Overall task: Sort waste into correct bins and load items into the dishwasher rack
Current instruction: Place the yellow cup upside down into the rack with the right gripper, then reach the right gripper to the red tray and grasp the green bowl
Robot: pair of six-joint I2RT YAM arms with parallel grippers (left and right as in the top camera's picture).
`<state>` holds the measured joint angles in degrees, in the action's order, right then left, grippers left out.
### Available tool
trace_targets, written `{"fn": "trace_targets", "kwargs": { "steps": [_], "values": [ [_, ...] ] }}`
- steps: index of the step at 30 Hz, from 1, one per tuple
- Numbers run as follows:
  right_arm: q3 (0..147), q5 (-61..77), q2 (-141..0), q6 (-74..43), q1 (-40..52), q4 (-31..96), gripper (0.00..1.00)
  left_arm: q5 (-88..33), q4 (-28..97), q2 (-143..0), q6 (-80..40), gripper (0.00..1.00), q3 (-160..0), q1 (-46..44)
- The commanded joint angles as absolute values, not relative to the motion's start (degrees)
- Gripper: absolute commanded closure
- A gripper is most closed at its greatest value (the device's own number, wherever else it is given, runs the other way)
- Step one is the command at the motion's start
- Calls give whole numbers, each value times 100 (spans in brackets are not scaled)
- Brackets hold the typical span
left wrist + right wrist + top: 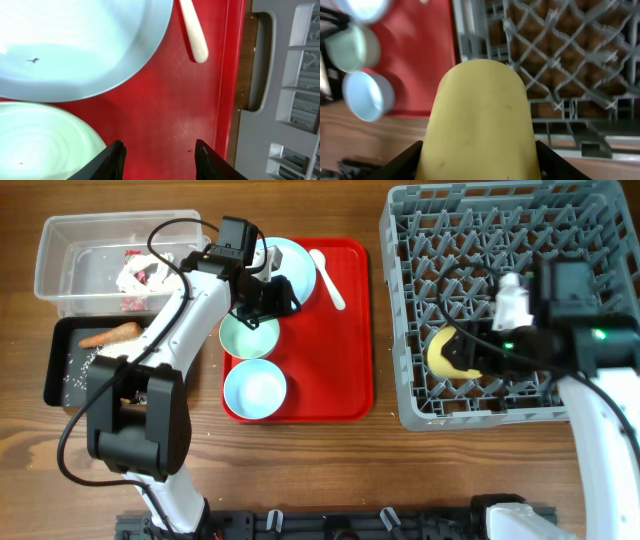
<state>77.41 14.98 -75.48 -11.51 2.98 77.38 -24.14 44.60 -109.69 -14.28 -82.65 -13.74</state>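
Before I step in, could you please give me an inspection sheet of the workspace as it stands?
Surface: wooden table, bare wood around the trays.
Job's things: yellow cup held within the dishwasher rack outline; plate, green bowl, blue bowl and spoon on the red serving tray; white paper in the clear tub; carrot stick and rice in the black tray.
Clutter: nothing seen.
Grippers: left gripper open above the red serving tray; right gripper shut on the yellow cup.
Cables: black cable loops over the clear tub.
Surroundings: black base rail at the near edge.
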Motion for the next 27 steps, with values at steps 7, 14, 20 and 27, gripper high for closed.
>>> {"fn": "trace_targets", "kwargs": {
  "steps": [7,14,20,27],
  "values": [
    [7675,561,-9039,-1542,582,8235,51,-2239,4554,-10864,-1374,54,-8337,-1376],
    [7609,652,-9338,-1505,585,7894,41,-2239,4552,-10864,-1374,53,-8337,-1376],
    [7609,860,-9338,-1505,585,7623,22,-2241,4554,-10864,-1376,50,-8337,-1376],
    [8049,1096,-9275,-1505,585,7448,21,-2241,4547,-10864,-1374,49,-8337,-1374]
  ]
}}
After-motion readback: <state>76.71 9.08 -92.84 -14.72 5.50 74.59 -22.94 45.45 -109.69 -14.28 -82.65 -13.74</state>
